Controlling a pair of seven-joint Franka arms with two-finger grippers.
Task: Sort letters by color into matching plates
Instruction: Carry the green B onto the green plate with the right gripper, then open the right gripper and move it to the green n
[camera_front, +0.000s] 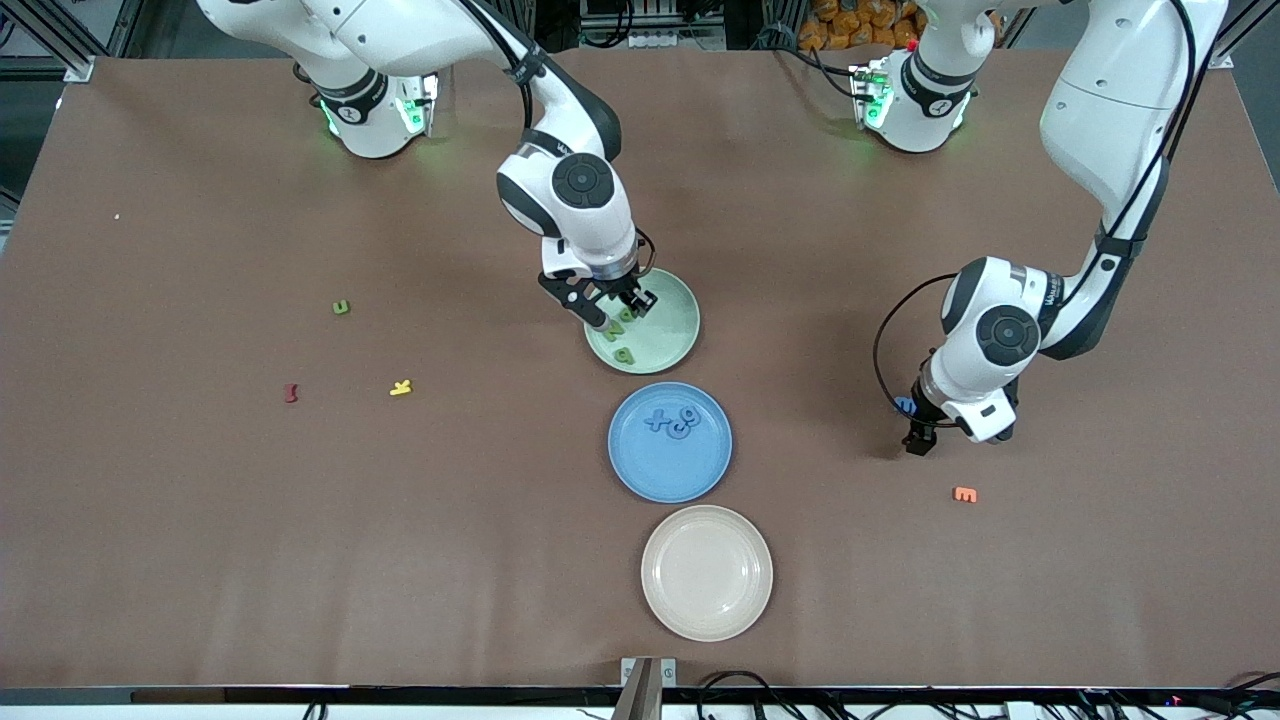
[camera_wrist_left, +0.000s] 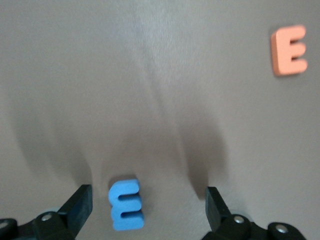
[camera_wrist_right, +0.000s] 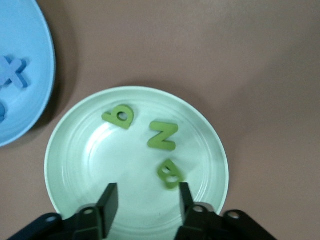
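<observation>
You see three small green foam letters (camera_wrist_right: 162, 135) lying flat inside the pale green round plastic plate (camera_front: 676, 330), near the middle of the table. One reads as N; the two others look like a 6 or 9 and a B, but I cannot tell for sure. A fourth green foam letter (camera_front: 341, 308) lies alone on the brown table surface (camera_front: 200, 520), toward the right arm's end, with much free room around it.

The medium blue round plate (camera_front: 700, 470) sits just beside the green plate, nearer to the front camera. It holds blue foam letters (camera_front: 671, 421): an X shape and curled ones beside it. One more blue foam letter (camera_wrist_left: 126, 205) lies flat on the table toward the left arm's end. It reads as E, and its long axis runs along the left gripper's fingers.

The right gripper (camera_wrist_right: 145, 202) hangs over the green plate with its fingers partly apart, holding nothing. The left gripper (camera_wrist_left: 147, 205) is low over the table, spread wide around the blue E without touching it.

Your open room: a cream-beige plate (camera_front: 745, 610) near the front edge, an orange foam E (camera_front: 965, 494) near the left gripper, and a yellow letter (camera_front: 401, 388) and a dark red letter (camera_front: 291, 393) toward the right arm's end.
</observation>
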